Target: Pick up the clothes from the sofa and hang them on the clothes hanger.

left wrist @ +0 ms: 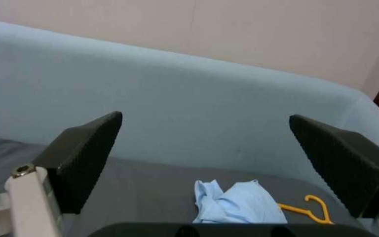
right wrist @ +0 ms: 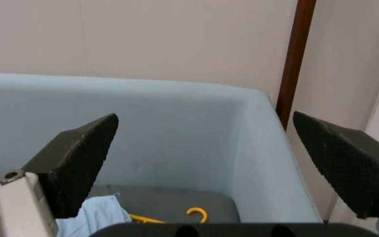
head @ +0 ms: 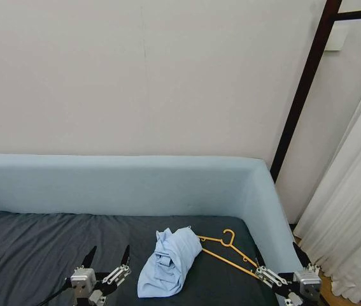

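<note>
Two pincers hang low over the front edge of the sofa (head: pixel 104 185), both with fingers spread wide and holding nothing. The left pincer (head: pixel 109 258) is over the middle of the dark grey seat (head: pixel 27 242), the right pincer (head: pixel 279 264) at the seat's right end. Between them a crumpled light blue garment (head: pixel 167 264) lies on the seat, near the right armrest (head: pixel 263 197). An orange clothes hanger (head: pixel 237 266) lies just beside it, one arm touching the cloth.
</note>
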Robot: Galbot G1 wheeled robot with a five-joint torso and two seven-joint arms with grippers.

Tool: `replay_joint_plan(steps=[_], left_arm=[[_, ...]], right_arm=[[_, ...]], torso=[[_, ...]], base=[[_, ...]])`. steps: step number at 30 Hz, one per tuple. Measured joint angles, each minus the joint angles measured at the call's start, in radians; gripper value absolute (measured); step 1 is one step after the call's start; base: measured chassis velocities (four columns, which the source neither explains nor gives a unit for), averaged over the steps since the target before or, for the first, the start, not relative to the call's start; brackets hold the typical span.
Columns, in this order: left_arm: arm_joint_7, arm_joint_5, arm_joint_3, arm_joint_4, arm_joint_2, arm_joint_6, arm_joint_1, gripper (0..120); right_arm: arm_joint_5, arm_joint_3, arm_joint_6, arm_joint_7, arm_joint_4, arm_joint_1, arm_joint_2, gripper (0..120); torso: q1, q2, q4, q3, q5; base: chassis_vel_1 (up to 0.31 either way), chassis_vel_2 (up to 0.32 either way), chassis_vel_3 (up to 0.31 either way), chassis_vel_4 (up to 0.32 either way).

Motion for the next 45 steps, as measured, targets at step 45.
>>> replay_joint_plan(steps=[45], left_arm=[[-0.064,-0.497,0.0,0.16,0.105,0.344,-0.251,100]], right_arm=[[0.041,-0.021,-0.048,0.004,-0.133,0.115,-0.073,100]], torso=[[0.0,0.0,-0.0002,0.0,-0.0002]], base=[[0.0,0.0,0.0,0.0]])
